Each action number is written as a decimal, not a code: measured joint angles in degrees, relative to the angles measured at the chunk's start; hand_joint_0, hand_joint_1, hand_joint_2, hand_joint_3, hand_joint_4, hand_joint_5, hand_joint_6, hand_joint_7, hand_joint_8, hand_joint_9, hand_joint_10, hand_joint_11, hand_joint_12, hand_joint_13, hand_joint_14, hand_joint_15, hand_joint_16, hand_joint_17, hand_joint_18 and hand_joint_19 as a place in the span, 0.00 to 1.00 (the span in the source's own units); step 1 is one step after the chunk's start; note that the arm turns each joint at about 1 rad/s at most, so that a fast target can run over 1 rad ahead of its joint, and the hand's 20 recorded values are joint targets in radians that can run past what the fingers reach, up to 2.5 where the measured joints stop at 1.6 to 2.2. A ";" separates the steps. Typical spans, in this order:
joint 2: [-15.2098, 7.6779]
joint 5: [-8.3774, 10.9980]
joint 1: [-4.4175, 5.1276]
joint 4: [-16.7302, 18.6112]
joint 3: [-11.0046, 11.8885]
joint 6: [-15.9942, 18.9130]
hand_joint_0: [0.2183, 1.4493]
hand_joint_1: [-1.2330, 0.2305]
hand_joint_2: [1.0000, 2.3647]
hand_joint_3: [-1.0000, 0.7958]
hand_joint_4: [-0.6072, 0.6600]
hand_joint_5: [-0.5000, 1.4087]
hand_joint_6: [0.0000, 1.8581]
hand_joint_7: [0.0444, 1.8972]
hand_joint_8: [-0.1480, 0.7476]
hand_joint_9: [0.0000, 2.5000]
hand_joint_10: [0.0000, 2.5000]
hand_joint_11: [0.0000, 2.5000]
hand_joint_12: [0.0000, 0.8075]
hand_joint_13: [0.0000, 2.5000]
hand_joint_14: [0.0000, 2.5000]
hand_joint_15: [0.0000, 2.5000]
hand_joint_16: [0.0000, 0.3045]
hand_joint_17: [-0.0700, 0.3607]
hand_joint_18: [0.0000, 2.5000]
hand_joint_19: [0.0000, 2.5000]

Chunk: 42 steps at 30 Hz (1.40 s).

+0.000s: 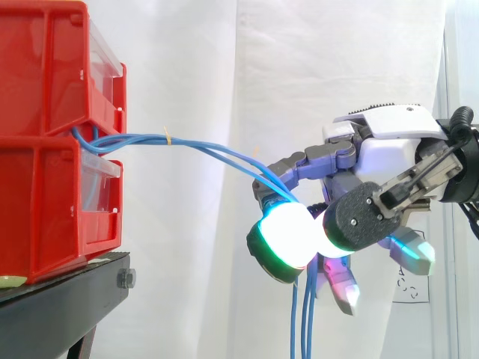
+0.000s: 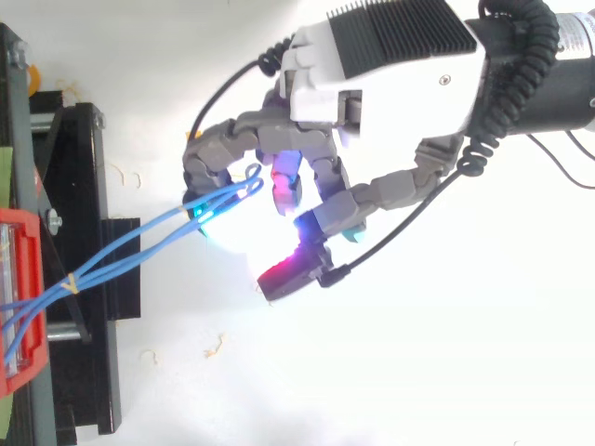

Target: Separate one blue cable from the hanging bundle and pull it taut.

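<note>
**Hand (image 1: pixel 389 146) curled round blue cables (image 1: pixel 196 146)**

Its fingers close on the cables beside a glowing white-green pad (image 1: pixel 288 239). The strands run in a shallow arc from between the stacked red bins (image 1: pixel 45 134) to the hand, then hang straight down below it. A small yellow tie (image 1: pixel 168 137) binds them near the bins. A paper slip (image 1: pixel 410 288) behind the hand bears marks too small to read. The bins sit on a black stand (image 1: pixel 67 299) before a white curtain (image 1: pixel 194 60).

A white curtain (image 1: pixel 224 82) hangs in soft folds behind a black stand (image 1: pixel 52 308), seemingly evenly lit.
</note>
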 measured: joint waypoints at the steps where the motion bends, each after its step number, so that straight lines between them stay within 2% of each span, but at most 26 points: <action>1: 0.00 0.23 0.01 0.09 0.02 -1.39 0.42 0.26 0.01 0.48 0.50 0.34 0.27 0.65 0.29 0.75 0.00 0.09 0.31 0.51 0.01 0.16 0.18 0.46 0.36 0.22; 5: 0.38 0.71 0.07 0.29 0.08 -7.70 0.43 0.26 0.01 0.48 0.49 0.34 0.27 0.65 0.28 0.75 0.00 0.09 0.30 0.51 0.01 0.16 0.18 0.46 0.36 0.22; 11: 1.36 0.40 0.12 0.58 0.12 -16.70 0.43 0.26 0.01 0.47 0.49 0.34 0.27 0.64 0.28 0.75 0.00 0.09 0.30 0.51 0.01 0.16 0.18 0.45 0.36 0.22; 16: 1.94 -0.85 0.16 0.72 0.14 -24.52 0.43 0.26 0.01 0.47 0.49 0.34 0.27 0.65 0.28 0.75 0.00 0.09 0.31 0.51 0.01 0.16 0.18 0.45 0.36 0.22; 24: 3.33 -1.45 0.25 0.73 0.15 -36.55 0.43 0.26 0.01 0.47 0.49 0.34 0.27 0.65 0.28 0.75 0.00 0.09 0.30 0.51 0.01 0.16 0.18 0.45 0.36 0.22; 28: 3.80 -2.66 0.36 0.72 0.16 -42.98 0.43 0.26 0.01 0.47 0.50 0.34 0.27 0.65 0.28 0.75 0.00 0.09 0.31 0.51 0.01 0.16 0.18 0.45 0.36 0.22; 42: 3.99 -5.58 0.65 0.66 0.16 -63.94 0.43 0.26 0.01 0.47 0.50 0.34 0.27 0.65 0.29 0.75 0.00 0.09 0.30 0.51 0.01 0.16 0.18 0.45 0.36 0.22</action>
